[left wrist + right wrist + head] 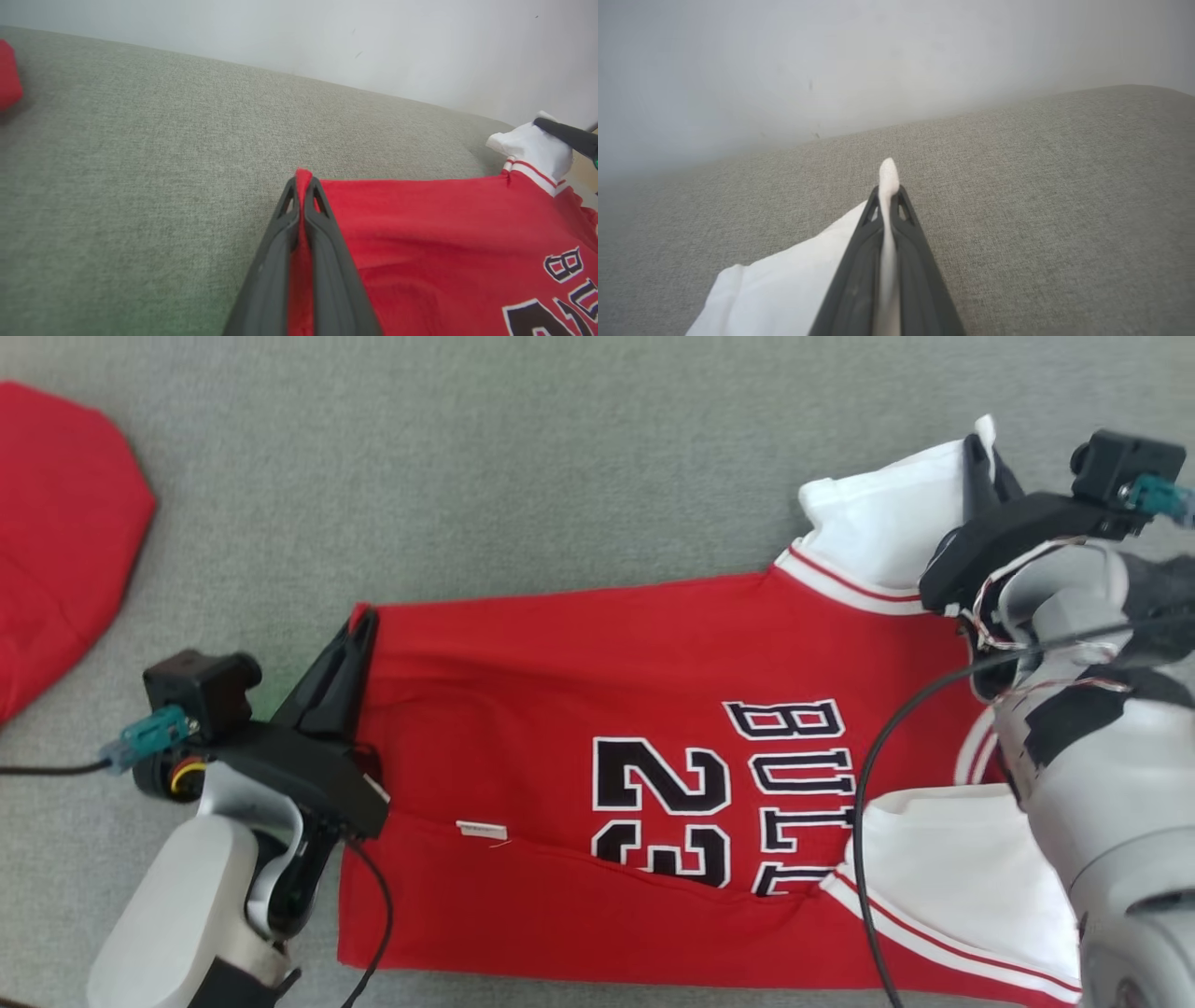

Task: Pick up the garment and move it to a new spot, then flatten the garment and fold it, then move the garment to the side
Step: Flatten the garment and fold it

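Note:
The garment (579, 709) is a red jersey with white sleeves and black "BULLS 23" lettering, lying across the grey cushion with its near part folded over. My left gripper (359, 630) is shut on the garment's far hem corner, and the left wrist view shows red cloth (420, 224) pinched between the dark fingers (327, 233) of that gripper (302, 184). My right gripper (978, 453) is shut on the far white sleeve (887, 532). In the right wrist view that gripper (888, 193) has a fold of white sleeve (784, 289) squeezed between its fingers.
Another red cloth (56, 532) lies at the far left of the grey cushion (523, 476) and appears at the left edge of the left wrist view as a red patch (7, 74). A pale wall (327, 37) rises behind the cushion. Bare cushion lies beyond the garment.

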